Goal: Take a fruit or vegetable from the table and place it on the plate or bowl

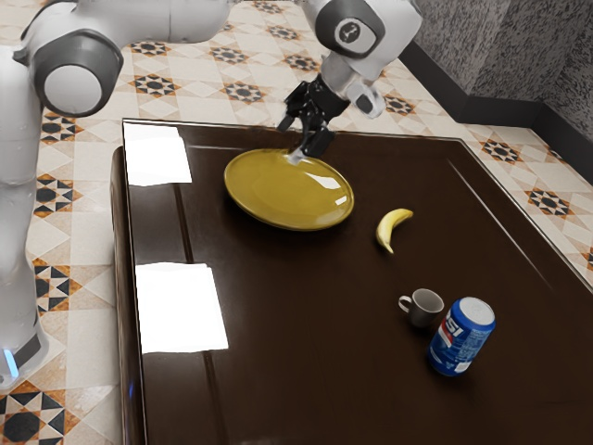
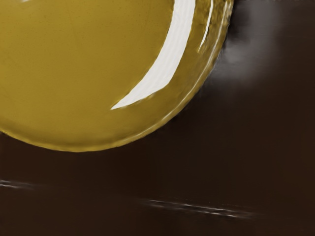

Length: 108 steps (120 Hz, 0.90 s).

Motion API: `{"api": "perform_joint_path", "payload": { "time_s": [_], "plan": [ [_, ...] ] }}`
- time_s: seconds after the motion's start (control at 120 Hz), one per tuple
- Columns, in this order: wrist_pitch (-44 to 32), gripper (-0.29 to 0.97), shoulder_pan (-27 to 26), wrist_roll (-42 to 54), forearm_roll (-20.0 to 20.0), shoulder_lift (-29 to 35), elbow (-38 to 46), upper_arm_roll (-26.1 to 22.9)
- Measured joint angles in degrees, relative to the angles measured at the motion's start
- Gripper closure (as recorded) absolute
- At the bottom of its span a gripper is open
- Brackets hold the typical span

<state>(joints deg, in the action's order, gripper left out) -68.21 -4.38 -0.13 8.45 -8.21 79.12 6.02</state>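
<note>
**Figure: Approach phase, with the fruit not yet grasped**

Exterior view: the arm enters from the exterior view's upper left and holds the gripper [image 1: 310, 151] low over the far rim of the yellow plate [image 1: 278, 195]. The fingers appear spread apart, with nothing between them. The plate is bare and lies on the dark, glossy surface [image 1: 306, 315].

The banana [image 1: 391, 228], the only fruit in sight, lies flat on the surface. It is just beside the plate, off its edge toward the exterior view's right, and is not touching it. Its curved body runs roughly away from the camera. Further toward the near corner stand a small grey cup [image 1: 424, 306] and a blue soda can [image 1: 460, 336]. These two are close together and well apart from the banana.

Wrist view: the plate [image 2: 88, 73] lies directly beneath the hand, its rim giving way to the bare surface [image 2: 236, 162].

Judged step: the pick has not begun, so the hand has yet to reach the fruit. The next move calls for travel from the plate toward the exterior view's right until the hand is above the banana's middle. The wrist should then turn so that the fingers straddle the banana's narrow width rather than its length. A descent close to the surface follows, and then closure. The cup and can seem far enough away not to obstruct this move.
</note>
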Motion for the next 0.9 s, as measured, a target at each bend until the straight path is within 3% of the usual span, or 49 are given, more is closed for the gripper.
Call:
{"api": "perform_joint_path", "payload": {
  "time_s": [0.15,0.358,0.533,0.65,0.9],
  "plan": [
    [-14.8,0.0,-0.8,-0.1,0.7,0.0,0.5,0.0],
    [-24.1,0.0,-0.3,-5.7,-2.0,-2.8,-0.8,2.0],
    [-26.9,0.0,-2.7,-14.4,-1.6,-4.7,-0.8,1.2],
    [-26.2,0.0,-2.0,-20.4,-3.9,-5.1,-1.2,0.8],
    [-23.7,0.0,3.0,-28.9,-7.9,-23.4,-19.5,0.6]
  ]
}}
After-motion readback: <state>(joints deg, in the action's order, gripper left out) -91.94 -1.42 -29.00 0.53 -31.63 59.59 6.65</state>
